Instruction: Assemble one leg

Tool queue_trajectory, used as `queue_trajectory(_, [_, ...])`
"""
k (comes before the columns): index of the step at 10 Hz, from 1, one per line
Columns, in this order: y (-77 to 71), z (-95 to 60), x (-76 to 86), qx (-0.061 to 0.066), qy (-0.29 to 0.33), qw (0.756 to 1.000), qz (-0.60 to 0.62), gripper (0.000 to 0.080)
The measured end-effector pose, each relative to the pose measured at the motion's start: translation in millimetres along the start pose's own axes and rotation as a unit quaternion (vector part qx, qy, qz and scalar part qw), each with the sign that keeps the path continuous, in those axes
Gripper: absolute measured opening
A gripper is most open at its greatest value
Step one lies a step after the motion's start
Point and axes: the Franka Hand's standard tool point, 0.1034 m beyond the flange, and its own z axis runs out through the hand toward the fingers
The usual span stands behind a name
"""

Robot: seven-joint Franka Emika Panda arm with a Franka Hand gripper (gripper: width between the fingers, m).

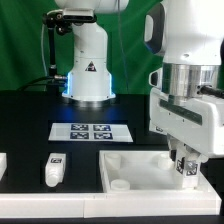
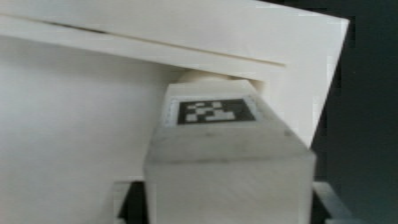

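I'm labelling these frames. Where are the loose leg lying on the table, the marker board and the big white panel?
loose leg [image 1: 53,170], exterior view, middle of its body.
marker board [image 1: 90,130], exterior view, centre among its tags.
white panel [image 1: 135,165], exterior view, bare top surface near a corner hole.

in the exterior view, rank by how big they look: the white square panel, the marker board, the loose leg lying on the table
1. white square panel, though it lies nearer the camera and the arm hides part of it
2. marker board
3. loose leg, clearly smallest
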Motion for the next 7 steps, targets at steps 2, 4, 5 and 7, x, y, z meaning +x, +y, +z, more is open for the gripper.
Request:
queue_trajectory(2, [0.9,0.2,0.4,-0.002,-0.003,0.998,0.055,0.0284])
queue_trajectory(4, [0.8,0.3,0.4,-0.002,-0.003,0.999,0.037,0.0285])
queue_trajectory(5, [1.0,0.5,-0.6,-0.002,-0.004,0.999,0.036,0.0465])
queue_trajectory(7, [-5.1,-2.0,2.9,0.005,0.001,0.986,-0.165,0.0583])
